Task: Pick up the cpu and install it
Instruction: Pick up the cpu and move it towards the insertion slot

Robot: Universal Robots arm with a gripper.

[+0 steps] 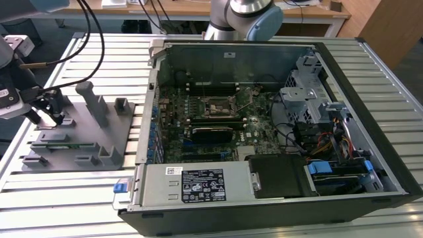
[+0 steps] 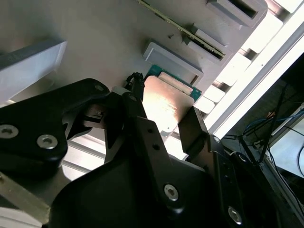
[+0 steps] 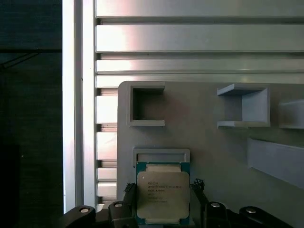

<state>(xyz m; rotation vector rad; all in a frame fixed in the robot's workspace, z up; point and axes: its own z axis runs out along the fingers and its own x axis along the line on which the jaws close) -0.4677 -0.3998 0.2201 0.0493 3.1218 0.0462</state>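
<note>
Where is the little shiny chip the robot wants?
Find the flat grey fixture plate on the exterior view's left of the open computer case. Under the gripper there lies the cpu: a flat silver square with a green rim, unlike the plain grey plastic blocks around it.

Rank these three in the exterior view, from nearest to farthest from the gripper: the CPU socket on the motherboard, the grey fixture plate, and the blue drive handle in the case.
1. The grey fixture plate: right under the gripper, at the exterior view's left.
2. The CPU socket: mid-motherboard, inside the case.
3. The blue drive handle: the case's side toward the exterior view's right.
</note>
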